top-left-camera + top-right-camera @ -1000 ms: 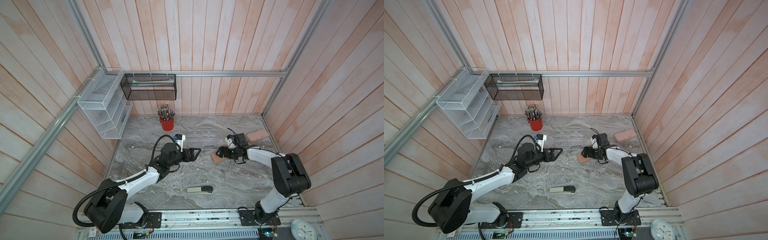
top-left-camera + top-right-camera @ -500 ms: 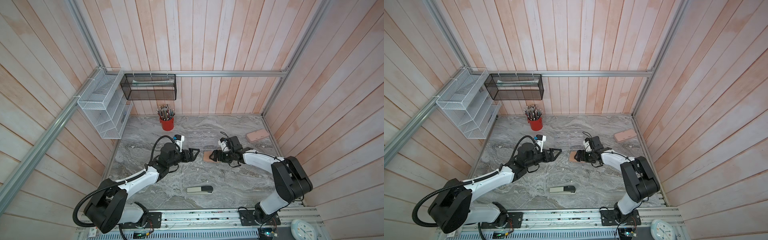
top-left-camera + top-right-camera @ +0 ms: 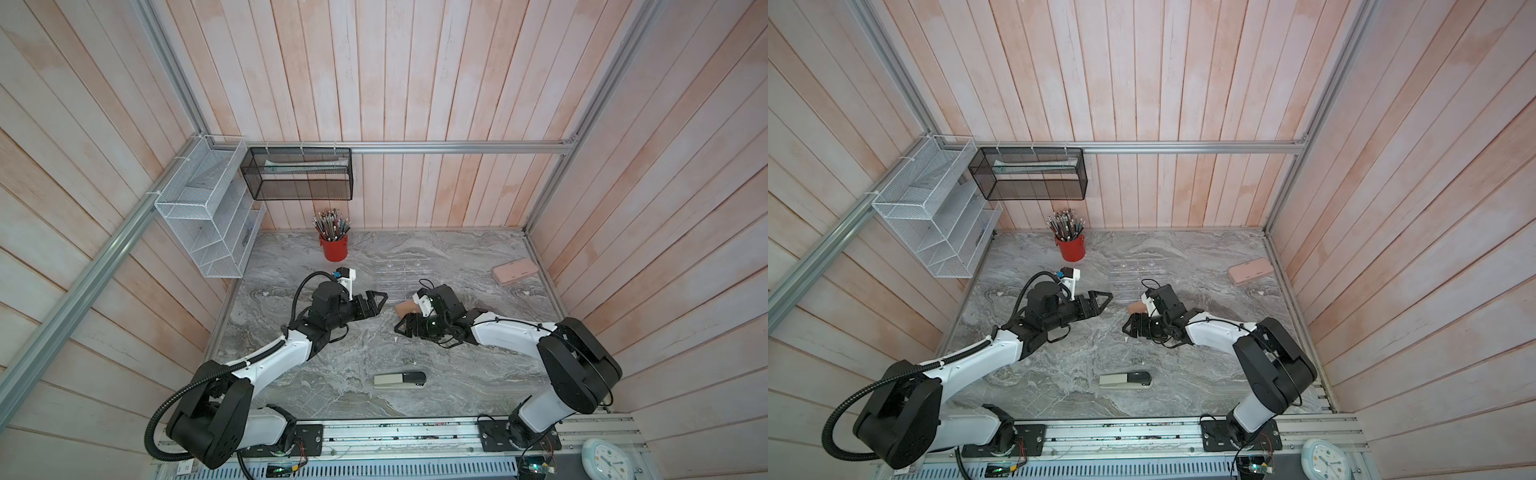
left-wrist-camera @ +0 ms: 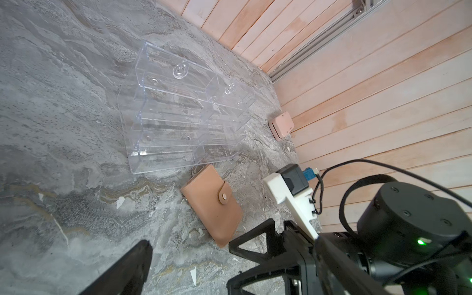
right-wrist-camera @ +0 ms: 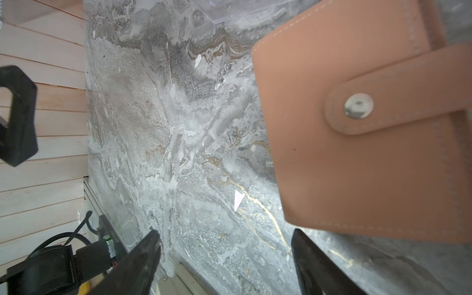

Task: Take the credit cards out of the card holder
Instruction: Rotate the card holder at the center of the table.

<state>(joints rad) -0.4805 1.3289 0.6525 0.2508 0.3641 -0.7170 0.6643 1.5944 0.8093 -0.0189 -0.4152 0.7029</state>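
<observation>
**Closed card holder (image 4: pixel 212 204) lying on the bench (image 3: pixel 457 374), near 2 open hands.**

The tan-pink card holder lies flat on the grey marbled bench, folded shut, with its tab fastened by the metal snap, as the right wrist view shows well. It lies just beside the clear acrylic rack (image 4: pixel 178 115), which is on its far side, toward the back wall. The right hand (image 5: pixel 227 242) is low over the bench with its fingers apart and nothing between them. The card holder is just beside 1 of these fingers, and I cannot tell if they touch. The left hand (image 3: pixel 382 303) is opened wide, holds nothing, and points toward the card holder and the right hand from near. A longer pink case (image 3: pixel 515 270) lies well apart, near the right wall.
</observation>
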